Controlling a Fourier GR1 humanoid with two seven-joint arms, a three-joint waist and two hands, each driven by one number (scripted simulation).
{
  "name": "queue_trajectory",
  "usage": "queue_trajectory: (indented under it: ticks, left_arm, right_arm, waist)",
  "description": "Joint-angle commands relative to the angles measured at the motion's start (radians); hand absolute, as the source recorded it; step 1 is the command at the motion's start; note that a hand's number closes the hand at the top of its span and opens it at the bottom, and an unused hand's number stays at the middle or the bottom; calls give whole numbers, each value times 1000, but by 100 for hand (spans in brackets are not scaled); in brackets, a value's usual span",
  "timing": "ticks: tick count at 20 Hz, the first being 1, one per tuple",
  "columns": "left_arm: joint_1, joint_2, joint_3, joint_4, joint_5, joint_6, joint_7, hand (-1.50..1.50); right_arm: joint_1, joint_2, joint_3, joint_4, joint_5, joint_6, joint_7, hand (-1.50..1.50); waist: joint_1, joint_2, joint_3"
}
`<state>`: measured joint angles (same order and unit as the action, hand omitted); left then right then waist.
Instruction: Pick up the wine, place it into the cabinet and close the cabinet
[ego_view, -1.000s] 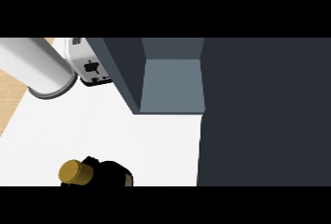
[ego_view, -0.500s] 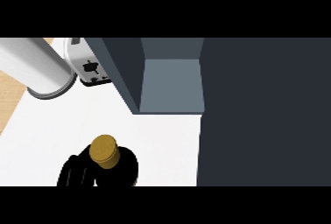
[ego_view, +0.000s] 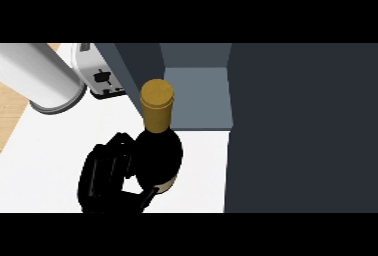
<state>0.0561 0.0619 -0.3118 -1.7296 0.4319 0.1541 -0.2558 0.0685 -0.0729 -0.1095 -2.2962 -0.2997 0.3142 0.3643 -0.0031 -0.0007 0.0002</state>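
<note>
The wine (ego_view: 158, 145) is up off the counter (ego_view: 52, 160), dark body low in the view and gold-capped neck reaching toward the front edge of the open cabinet (ego_view: 193, 97). The one black hand (ego_view: 111, 177) in view is curled round the bottle's left side, thumb hooked under its base; which hand it is cannot be told, as no forearm shows. Gripping low on the body probably leaves the neck free to go in first.

The cabinet's grey inside lies just past the cap. Its dark door (ego_view: 303, 130) fills the right of the view, close beside the bottle, and its left wall stands at the neck, so the opening looks narrow. At the counter's far left corner sit a toaster (ego_view: 100, 75) and a big white cylinder (ego_view: 40, 75), well clear.
</note>
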Motion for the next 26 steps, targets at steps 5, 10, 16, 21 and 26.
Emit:
queue_trajectory:
  ticks: [5, 10, 16, 21, 26]
  left_arm:
    - [-259, -60, -17, 120, -50, 165, 37, 150]
    - [-329, -61, -1, 212, -146, 197, 26, 150]
    - [-428, -62, -40, 387, -138, 232, -10, 150]
    - [-443, -62, -150, 466, -75, 329, -103, 150]
    - [-513, -62, -103, 625, 18, 306, -155, 150]
  right_arm:
    - [-22, -13, -16, 34, 0, 13, -12, -150]
    - [4, 4, -12, 58, 28, 38, -73, -150]
    - [-21, -13, -5, -13, 0, -2, 28, -150]
    - [-53, -30, -40, 55, -16, 17, -9, -150]
    - [-47, -33, -61, 50, -34, 15, -5, -150]
  waist:
    - [-2, 1, 0]
    - [-1, 1, 0]
    - [-4, 1, 0]
    - [-3, 1, 0]
    - [-5, 2, 0]
